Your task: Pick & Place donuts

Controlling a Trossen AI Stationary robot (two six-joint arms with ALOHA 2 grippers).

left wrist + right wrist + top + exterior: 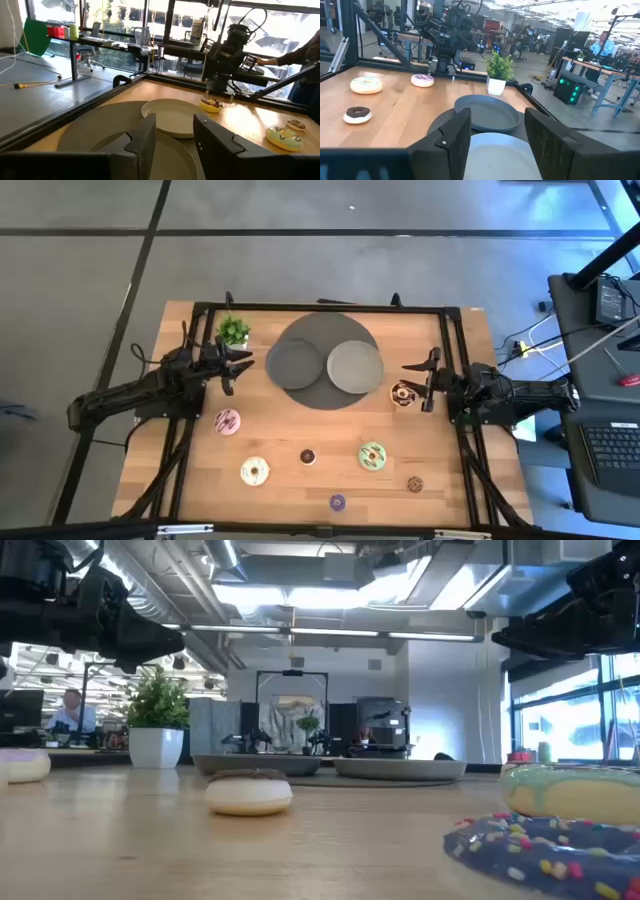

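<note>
Seven donuts lie flat on the wooden table: pink (228, 421), cream-white (255, 471), mini dark brown (308, 456), green (373, 455), mini tan (415, 484), mini purple (337, 502) and chocolate (403, 392). My right gripper (424, 383) is open and hovers above the table at the chocolate donut's right side; in the left wrist view that donut (211, 104) sits below it. My left gripper (236, 366) is open, left of the dark grey plate (293, 365). Both wrist views show spread fingers with nothing between them, left (175, 140) and right (497, 135).
Two grey plates, dark (293, 365) and lighter (355, 367), rest on a round dark mat (325, 395) at the table's far middle. A small potted plant (233, 332) stands at the far left. A black frame (320, 307) runs around the table. People sit in the room behind.
</note>
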